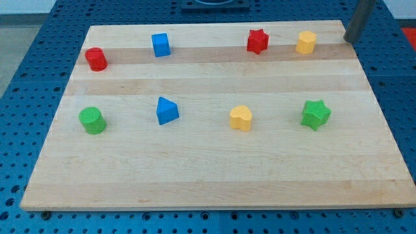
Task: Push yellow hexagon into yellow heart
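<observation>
The yellow hexagon (306,42) sits near the view's top right of the wooden board (214,175). The yellow heart (240,118) lies lower, right of the board's middle, below and to the left of the hexagon. My tip (348,39) is at the board's top right corner, to the right of the yellow hexagon and apart from it.
A red star (257,41) lies just left of the hexagon. A green star (315,114) lies right of the heart. A blue triangle (166,110), a blue cube (160,45), a red cylinder (96,59) and a green cylinder (91,120) lie further left.
</observation>
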You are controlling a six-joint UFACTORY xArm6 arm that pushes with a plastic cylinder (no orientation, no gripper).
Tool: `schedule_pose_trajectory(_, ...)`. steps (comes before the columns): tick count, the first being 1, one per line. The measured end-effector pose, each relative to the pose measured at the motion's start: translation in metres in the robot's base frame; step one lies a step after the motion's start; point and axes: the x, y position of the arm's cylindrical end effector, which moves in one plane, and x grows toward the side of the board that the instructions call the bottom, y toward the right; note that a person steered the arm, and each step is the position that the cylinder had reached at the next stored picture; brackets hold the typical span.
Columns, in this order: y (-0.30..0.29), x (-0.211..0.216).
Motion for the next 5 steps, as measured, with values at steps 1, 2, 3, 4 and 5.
schedule_pose_trajectory(1,-0.03,-0.013)
schedule_pose_trajectory(2,-0.073,-0.015)
schedule_pose_trajectory(3,-0.075,-0.015)
schedule_pose_trajectory(4,-0.098,0.026)
schedule_pose_trajectory(5,-0.099,0.03)
